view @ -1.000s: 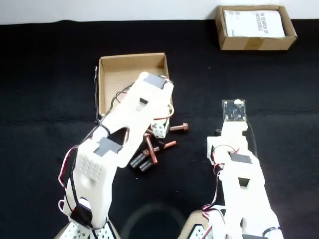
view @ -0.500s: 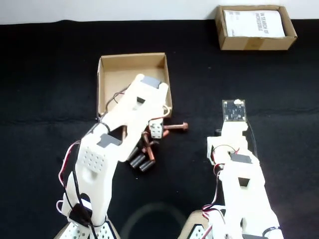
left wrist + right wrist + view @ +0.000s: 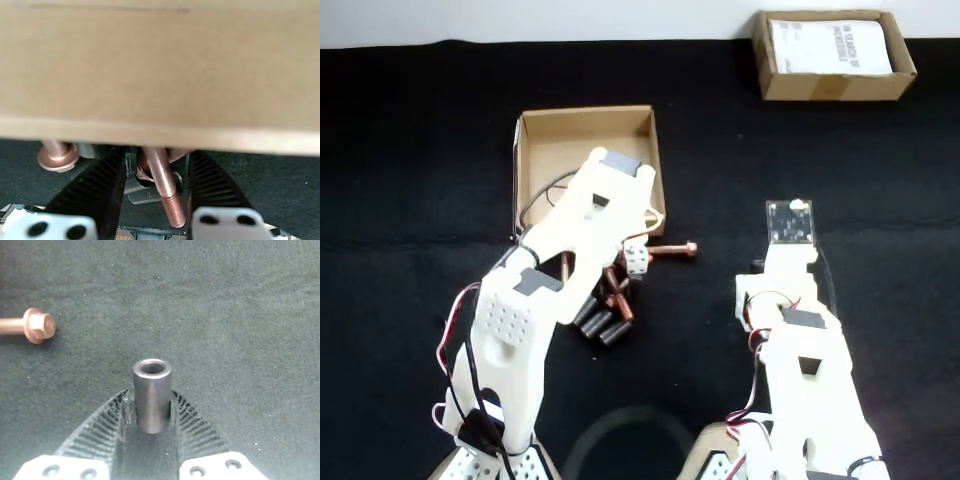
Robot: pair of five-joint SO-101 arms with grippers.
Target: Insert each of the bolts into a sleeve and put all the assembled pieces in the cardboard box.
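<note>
Black right fingers (image 3: 97, 432) clamp a sleeve (image 3: 152, 392); left fingers (image 3: 97, 187) straddle a bolt (image 3: 161, 182).

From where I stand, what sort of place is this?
Probably a robotics lab bench set up for assembly practice: a white left arm and right arm side by side on a black-covered table, with copper-coloured bolts and dark sleeves heaped beside an open cardboard box.

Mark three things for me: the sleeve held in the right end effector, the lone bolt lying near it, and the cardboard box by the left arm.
sleeve (image 3: 152, 400), right wrist view, on its side wall.
bolt (image 3: 39, 325), right wrist view, on its hex head.
box (image 3: 582, 113), high view, on its far rim.
</note>
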